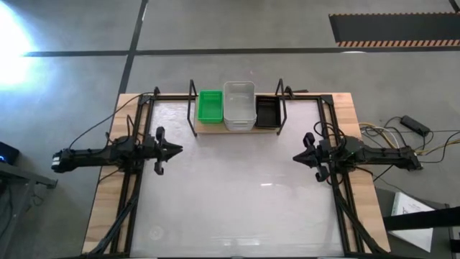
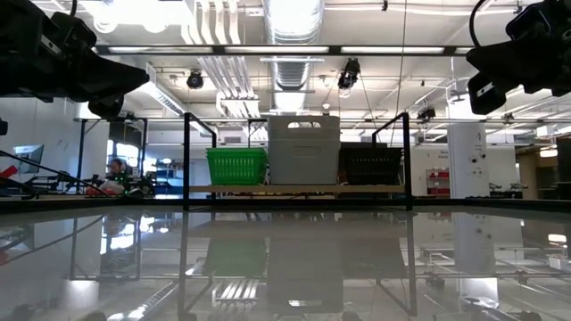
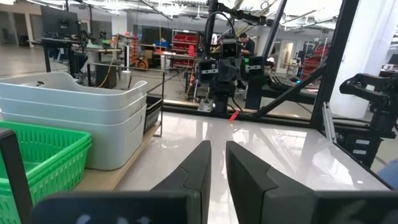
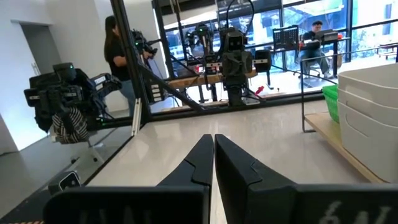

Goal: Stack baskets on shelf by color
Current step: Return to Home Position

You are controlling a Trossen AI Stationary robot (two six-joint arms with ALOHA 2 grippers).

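White-topped wooden table (image 1: 237, 208), glossy, mirroring ceiling lights in the low view. Around it, grey concrete floor (image 1: 215, 29) crossed by dark lines. Black mat (image 1: 392, 27) with an orange-striped edge on the floor, far right. Loose cables (image 1: 381, 133) and a small black box (image 1: 415, 124) just off the table's right side; white sheet (image 1: 420, 216) near the front right corner. Overhead, silver ducts (image 2: 290, 27). Beyond the table, red racks (image 3: 186, 43), a standing person (image 4: 117, 50) in a dark top, a seated person (image 4: 317, 40).

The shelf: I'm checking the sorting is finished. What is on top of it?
On the shelf stand green baskets, white baskets and black baskets, side by side. The nested lower baskets are mostly covered.
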